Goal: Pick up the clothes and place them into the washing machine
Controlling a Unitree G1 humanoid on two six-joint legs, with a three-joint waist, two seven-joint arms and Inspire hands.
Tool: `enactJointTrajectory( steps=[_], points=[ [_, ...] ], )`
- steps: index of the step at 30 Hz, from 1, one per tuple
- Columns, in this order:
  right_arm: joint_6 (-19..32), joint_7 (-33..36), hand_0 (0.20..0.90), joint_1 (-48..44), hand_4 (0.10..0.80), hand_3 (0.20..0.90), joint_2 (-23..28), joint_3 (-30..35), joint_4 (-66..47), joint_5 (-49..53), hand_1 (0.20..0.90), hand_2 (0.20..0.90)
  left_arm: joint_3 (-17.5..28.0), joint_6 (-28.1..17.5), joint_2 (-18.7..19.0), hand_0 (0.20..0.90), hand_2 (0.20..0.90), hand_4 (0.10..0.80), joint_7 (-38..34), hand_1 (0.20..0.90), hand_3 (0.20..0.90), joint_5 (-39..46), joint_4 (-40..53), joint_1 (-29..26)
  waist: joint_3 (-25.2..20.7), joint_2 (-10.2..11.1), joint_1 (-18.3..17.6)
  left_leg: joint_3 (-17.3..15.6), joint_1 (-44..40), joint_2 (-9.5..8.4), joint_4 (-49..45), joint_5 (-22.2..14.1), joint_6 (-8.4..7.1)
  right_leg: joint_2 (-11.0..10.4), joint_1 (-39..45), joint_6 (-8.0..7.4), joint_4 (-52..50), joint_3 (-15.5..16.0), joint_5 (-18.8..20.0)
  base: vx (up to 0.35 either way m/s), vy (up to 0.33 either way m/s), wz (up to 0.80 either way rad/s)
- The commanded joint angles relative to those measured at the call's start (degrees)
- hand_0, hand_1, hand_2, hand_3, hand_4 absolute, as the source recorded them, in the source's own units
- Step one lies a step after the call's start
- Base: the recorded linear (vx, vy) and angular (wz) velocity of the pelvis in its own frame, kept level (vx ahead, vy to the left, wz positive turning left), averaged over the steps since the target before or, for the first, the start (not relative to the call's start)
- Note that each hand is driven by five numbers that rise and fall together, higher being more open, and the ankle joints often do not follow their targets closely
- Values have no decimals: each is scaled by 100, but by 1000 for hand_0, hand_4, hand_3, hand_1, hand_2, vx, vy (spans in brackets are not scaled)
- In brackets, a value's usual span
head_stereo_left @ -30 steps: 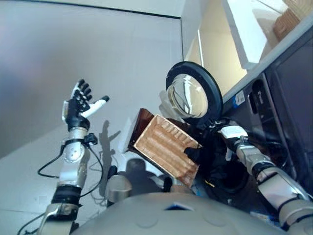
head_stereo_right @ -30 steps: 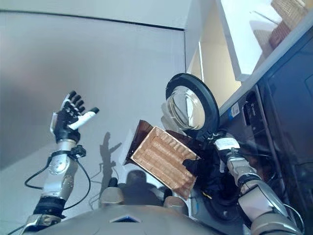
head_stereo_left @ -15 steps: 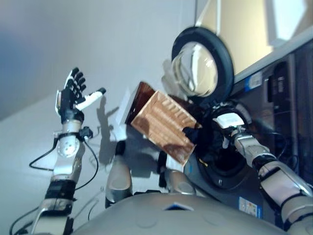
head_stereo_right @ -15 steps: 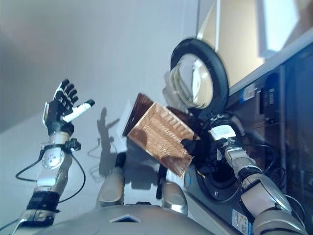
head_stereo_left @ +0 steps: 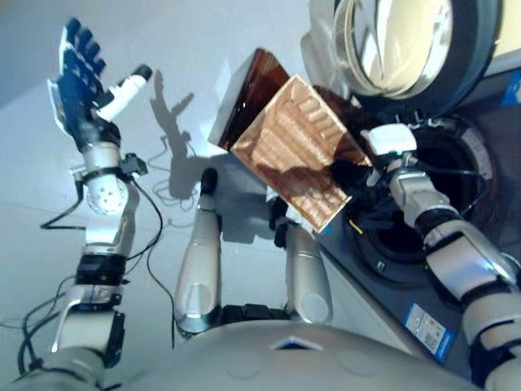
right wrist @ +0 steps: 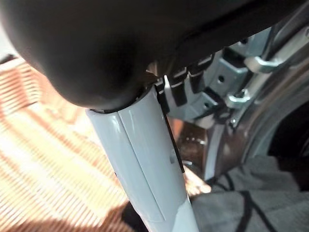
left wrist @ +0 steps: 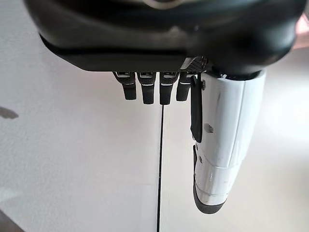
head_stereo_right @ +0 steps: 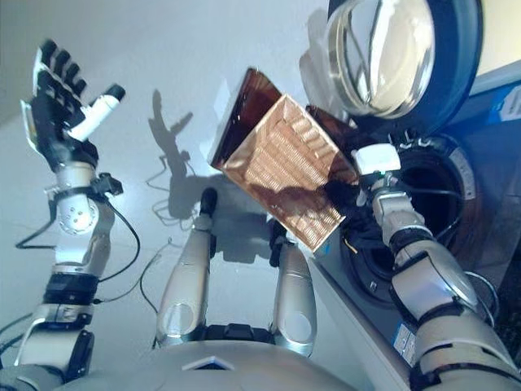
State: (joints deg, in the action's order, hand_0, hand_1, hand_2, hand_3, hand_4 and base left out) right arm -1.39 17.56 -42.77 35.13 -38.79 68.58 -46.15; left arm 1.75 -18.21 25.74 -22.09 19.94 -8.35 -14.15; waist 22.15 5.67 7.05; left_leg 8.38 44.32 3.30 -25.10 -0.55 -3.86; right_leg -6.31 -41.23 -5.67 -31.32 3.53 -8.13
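A woven brown basket stands upright at the mouth of the washing machine's drum. My right hand is open beside the basket's rim at the drum's edge. In the right wrist view the white-covered thumb lies along the wicker, and grey cloth with dark lines rests just past it inside the drum. My left hand is raised far to the left, open and holding nothing, with fingers straight over bare floor.
The round glass door of the machine stands swung open above the basket. The machine's dark front runs along the right side. Pale grey floor lies to the left and behind the basket.
The camera has tipped downward, so the whole picture has shifted. The basket stays upright at the drum mouth beside my open right hand, and my left hand stays raised and open.
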Motion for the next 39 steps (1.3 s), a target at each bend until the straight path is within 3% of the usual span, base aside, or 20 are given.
enactJointTrajectory(
  steps=[1,4,5,6,7,9,23,39],
  points=[
    [-301,261,900,-90,800,900,430,-109,345,325,900,900,326,-699,221,900,900,800,-212,900,900,-324,883,-3,-460,-174,-32,58,483,-105,-713,-515,-118,-7,-462,49,-65,-23,141,-51,18,-3],
    [-317,285,900,-153,800,900,426,-112,416,376,900,900,358,-661,213,900,900,800,-251,900,900,-373,897,-9,-446,-230,-26,76,662,-126,-944,-610,-101,-3,-673,59,-286,-43,71,27,5,-1],
    [-320,258,900,-165,800,900,401,-136,463,357,900,900,355,-641,207,900,900,800,-257,900,900,-410,906,-21,-458,-276,-24,79,712,-115,-1157,-875,-89,9,-746,61,-565,-67,-191,-18,22,-4],
    [-317,273,900,-163,800,900,398,-160,480,347,900,900,344,-642,213,900,900,800,-263,900,900,-422,897,-41,-430,-286,-17,79,842,-132,-1235,-746,-66,6,-876,94,-596,-51,-68,75,25,-3],
    [-316,267,900,-151,800,900,404,-158,508,351,900,900,347,-636,204,900,900,800,-282,900,900,-416,902,-39,-444,-303,-26,106,837,-138,-1362,-968,-57,40,-903,81,-733,-90,-248,-13,18,-4],
    [-325,281,900,-108,800,900,381,-146,660,346,900,900,311,-631,200,900,900,800,-296,900,900,-424,908,-68,-422,-356,-7,133,1015,-161,-1584,-1076,-30,42,-1085,87,-927,-57,-337,24,3,-8],
    [-292,242,900,570,800,900,73,-50,776,137,900,900,86,-688,144,900,900,800,-136,900,900,-380,846,-66,-610,-419,-75,175,1298,-234,-1797,-1139,33,96,-1434,143,-1211,-68,-412,-13,-3,0],
    [-427,313,900,1610,800,900,-328,447,844,-194,900,900,253,-687,39,900,900,800,47,900,900,-331,854,315,-1006,-492,-198,237,1508,-179,-1750,-995,9,115,-1600,207,-1250,-47,-399,-21,-5,0]
  ],
)
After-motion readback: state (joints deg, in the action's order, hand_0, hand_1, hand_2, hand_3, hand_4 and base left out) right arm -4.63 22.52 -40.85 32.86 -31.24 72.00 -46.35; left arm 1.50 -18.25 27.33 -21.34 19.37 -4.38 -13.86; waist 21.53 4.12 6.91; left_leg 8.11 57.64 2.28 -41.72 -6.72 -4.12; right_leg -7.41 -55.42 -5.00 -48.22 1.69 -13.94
